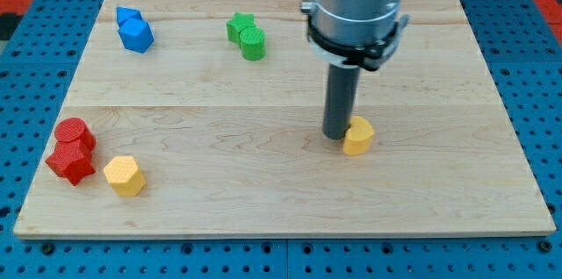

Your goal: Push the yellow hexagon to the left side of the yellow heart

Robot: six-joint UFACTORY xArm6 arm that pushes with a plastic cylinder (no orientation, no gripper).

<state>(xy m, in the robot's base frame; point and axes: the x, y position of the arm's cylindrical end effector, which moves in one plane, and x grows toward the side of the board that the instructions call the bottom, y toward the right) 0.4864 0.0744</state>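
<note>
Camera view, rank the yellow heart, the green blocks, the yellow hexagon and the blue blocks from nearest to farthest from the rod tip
1. Yellow heart: right against my tip, on its right in the view.
2. Green blocks: toward the view's top, left of the tip.
3. Yellow hexagon: far to the view's left, slightly lower.
4. Blue blocks: top left corner. Close to the hexagon's distance, so this order is tentative.

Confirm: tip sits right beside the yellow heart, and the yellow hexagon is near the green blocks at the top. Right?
One part is wrong. The yellow hexagon lies at the view's bottom left, beside the red blocks, not near the green blocks. My tip is indeed right beside the yellow heart, on its left. The camera view shows this.
</note>
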